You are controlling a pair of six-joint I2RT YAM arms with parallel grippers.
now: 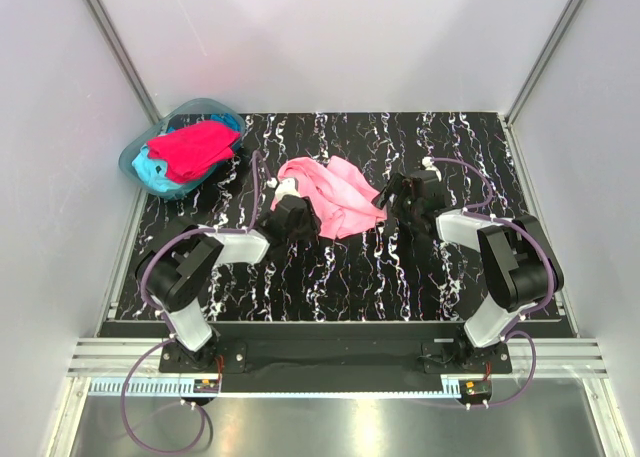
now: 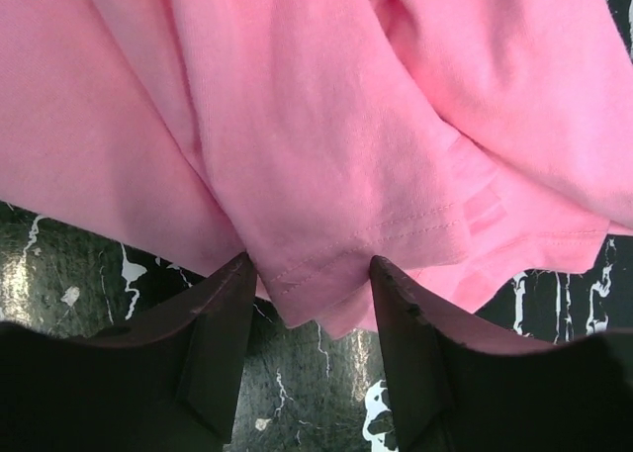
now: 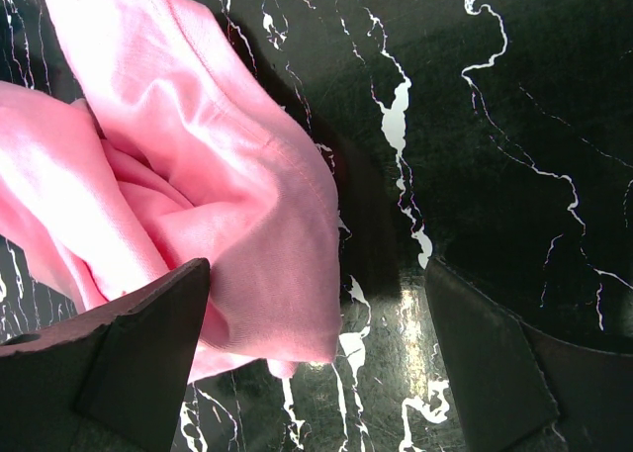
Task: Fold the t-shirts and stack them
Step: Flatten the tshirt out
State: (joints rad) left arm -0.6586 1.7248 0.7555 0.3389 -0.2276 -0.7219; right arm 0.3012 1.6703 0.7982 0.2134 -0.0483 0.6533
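Lying crumpled at mid-table: one pink t-shirt (image 1: 335,192), unfolded. In the top view its long axis runs diagonally from far-left to near-right; which end is the neck cannot be told. A stitched hem edge points toward the left gripper (image 2: 309,274), whose jaws stand apart with the hem corner lying between the tips, not pinched. The right gripper (image 3: 316,264) is spread wide at the shirt's near-right end, one finger (image 3: 138,343) touching a rolled fold and the other over bare black-and-white marbled table (image 3: 475,96). Far-left corner: translucent tub (image 1: 135,157) holding a crimson t-shirt (image 1: 193,147) on top of a turquoise t-shirt (image 1: 150,169), both bunched.
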